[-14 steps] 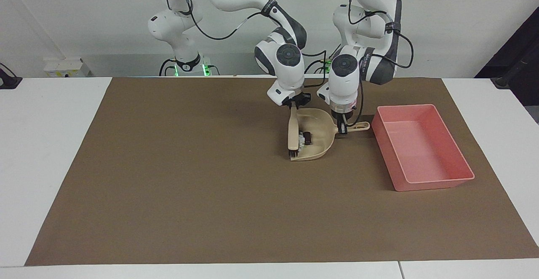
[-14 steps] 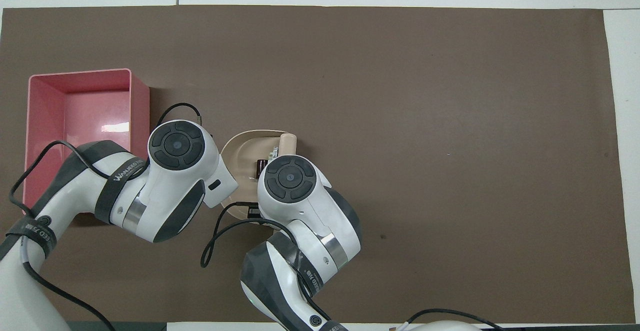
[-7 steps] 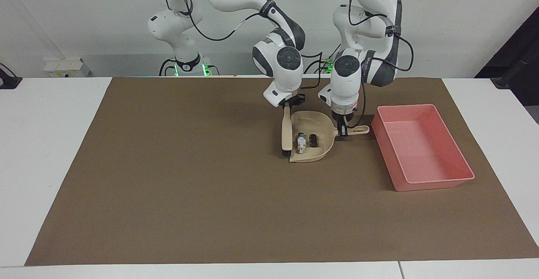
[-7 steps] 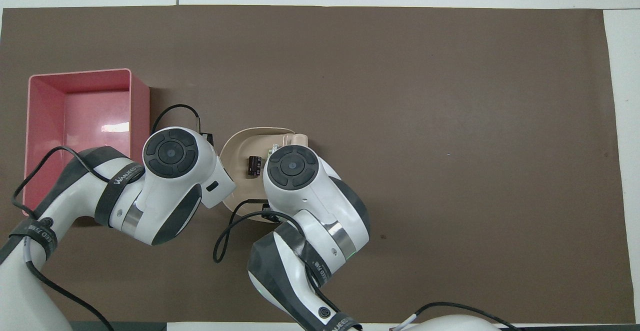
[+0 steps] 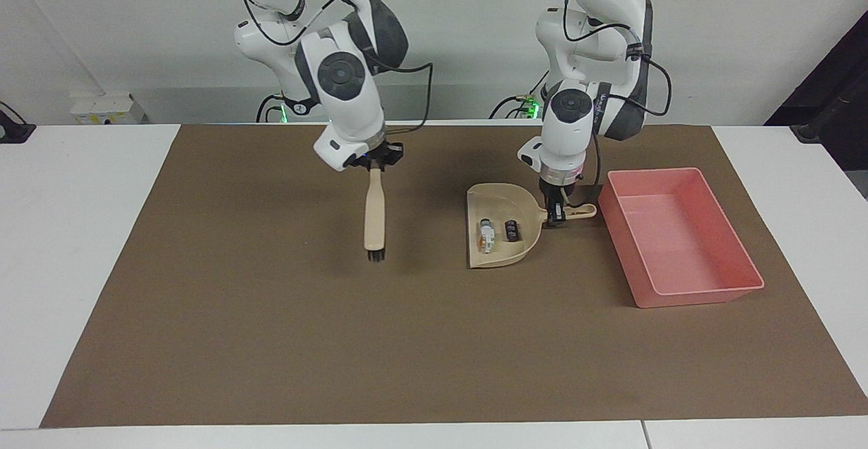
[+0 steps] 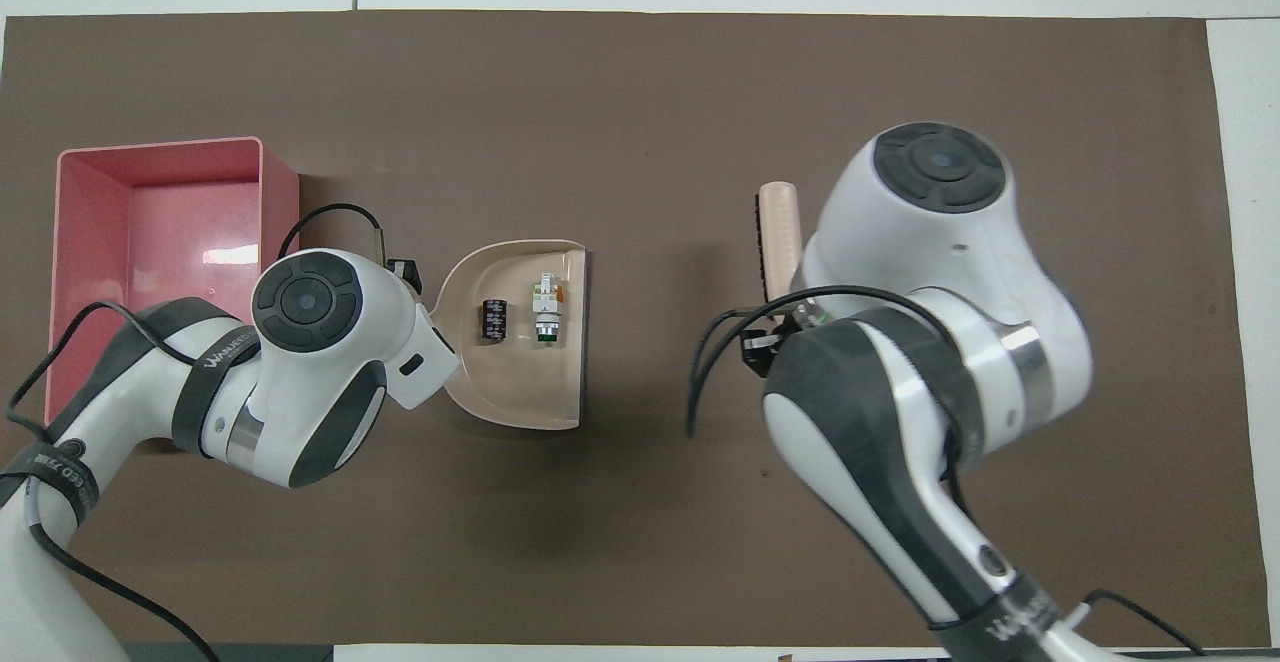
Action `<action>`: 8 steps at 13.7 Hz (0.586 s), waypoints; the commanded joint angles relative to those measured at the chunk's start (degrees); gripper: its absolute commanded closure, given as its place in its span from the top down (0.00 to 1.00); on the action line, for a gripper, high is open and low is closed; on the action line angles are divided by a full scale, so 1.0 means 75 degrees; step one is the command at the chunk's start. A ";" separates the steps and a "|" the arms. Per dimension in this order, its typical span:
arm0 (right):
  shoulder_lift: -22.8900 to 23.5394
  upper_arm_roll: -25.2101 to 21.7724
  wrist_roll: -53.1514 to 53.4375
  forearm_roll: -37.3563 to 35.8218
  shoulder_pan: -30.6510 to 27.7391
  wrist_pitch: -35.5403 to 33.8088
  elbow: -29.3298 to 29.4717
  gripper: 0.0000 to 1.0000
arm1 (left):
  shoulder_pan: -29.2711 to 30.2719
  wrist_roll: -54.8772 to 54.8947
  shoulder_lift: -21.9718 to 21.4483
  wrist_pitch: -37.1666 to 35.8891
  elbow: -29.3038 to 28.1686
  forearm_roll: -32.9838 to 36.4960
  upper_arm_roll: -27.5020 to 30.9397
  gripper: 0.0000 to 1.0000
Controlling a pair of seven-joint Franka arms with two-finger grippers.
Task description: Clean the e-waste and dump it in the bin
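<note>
The e-waste lies in the beige dustpan [image 5: 502, 201]: a white bit with a green mark [image 5: 485, 234] and a dark block [image 5: 512, 230]. Both show in the overhead view, the white bit [image 6: 546, 302] beside the dark block [image 6: 493, 319] in the dustpan [image 6: 520, 392]. My left gripper [image 5: 556, 215] is shut on the dustpan's handle [image 5: 578, 211], next to the pink bin [image 5: 698, 296]. My right gripper [image 5: 373, 166] is shut on a beige brush [image 5: 374, 218] that hangs bristles down over the mat. The arms hide both grippers in the overhead view.
The pink bin [image 6: 280, 202] stands at the left arm's end of the brown mat [image 5: 271, 313], empty inside. The brush [image 6: 778, 237] is well apart from the dustpan, toward the right arm's end.
My right gripper has carried the brush off the dustpan's mouth and toward the right arm's end. The two bits now lie uncovered in the dustpan. The left gripper still holds the handle.
</note>
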 commanded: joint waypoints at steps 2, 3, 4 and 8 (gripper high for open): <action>-0.0436 0.0121 -0.1479 -0.0476 -0.1413 0.0120 -0.0963 0.00 | 0.0300 0.0866 -0.0445 -0.0823 0.0453 -0.0705 0.0064 0.00; -0.0460 0.0121 -0.1879 -0.0548 -0.1800 0.0190 -0.1116 0.00 | 0.0383 0.1089 -0.0527 -0.1151 0.0663 -0.0846 0.0063 0.00; -0.0519 0.0121 -0.2254 -0.0548 -0.2198 0.0411 -0.1303 0.00 | 0.0418 0.1404 -0.0632 -0.1526 0.0909 -0.0986 0.0110 0.00; -0.0776 0.0121 -0.3218 -0.0734 -0.3245 0.1102 -0.2111 0.00 | 0.1576 0.2647 -0.0855 -0.2489 0.1590 -0.1233 0.0134 0.00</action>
